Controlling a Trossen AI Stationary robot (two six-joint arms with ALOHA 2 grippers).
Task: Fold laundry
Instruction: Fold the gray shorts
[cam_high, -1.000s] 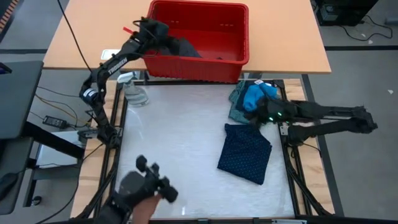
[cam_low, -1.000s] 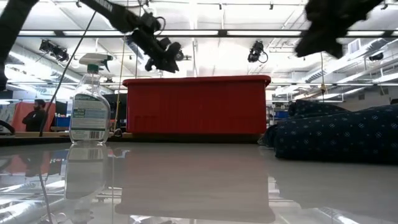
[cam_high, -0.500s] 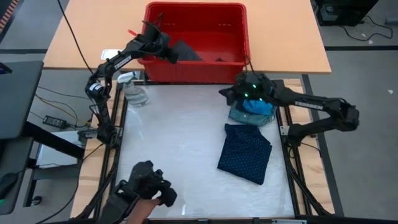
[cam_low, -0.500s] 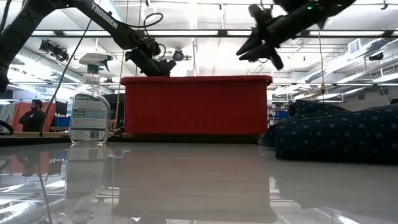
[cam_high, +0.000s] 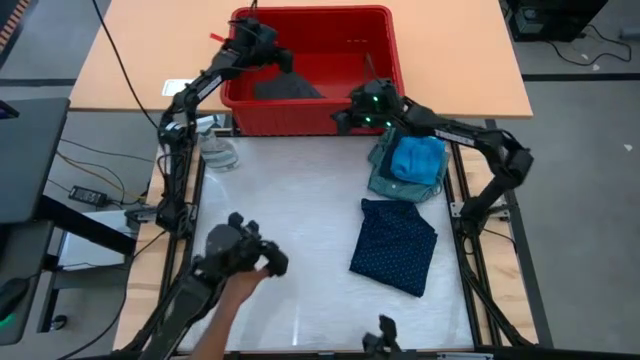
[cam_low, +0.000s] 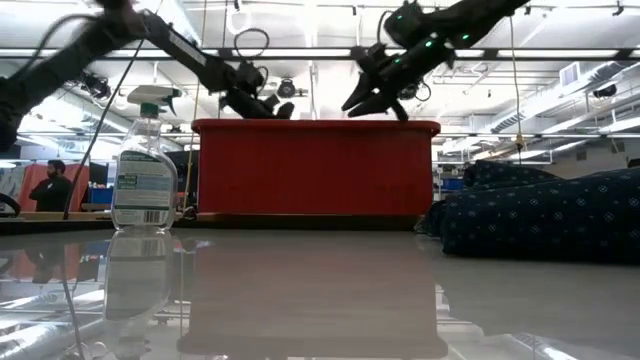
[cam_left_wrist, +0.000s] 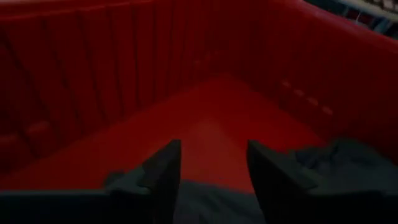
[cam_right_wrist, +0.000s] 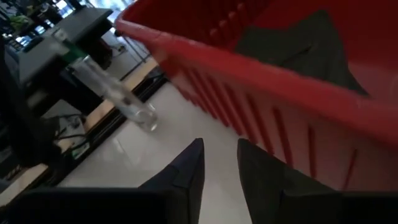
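A large charcoal-grey garment (cam_high: 290, 86) lies inside the red bin (cam_high: 385, 95). My left gripper (cam_high: 266, 42) reaches into the bin's far left corner. In the left wrist view it (cam_left_wrist: 214, 163) is open just above the charcoal cloth (cam_left_wrist: 348, 163). My right gripper (cam_high: 350, 112) hovers open at the bin's front right wall, and its wrist view shows the charcoal garment (cam_right_wrist: 298, 43) over the rim. A bright blue small garment (cam_high: 416, 156) lies on a grey-green shirt (cam_high: 395, 187) at the table's right. A folded navy dotted piece (cam_high: 395, 245) lies in front of them. A dark navy small one shows under the bright blue one.
A clear spray bottle (cam_high: 215, 150) stands at the table's back left, also in the low view (cam_low: 145, 160). A person's arm (cam_high: 225, 310) holding a dark device (cam_high: 240, 255) reaches over the front left edge. The tan desk (cam_high: 150, 60) bears the bin.
My right arm swung from the table's right side over the clothes pile to the bin's front wall. My left gripper moved deeper into the bin. The person's hand shifted.
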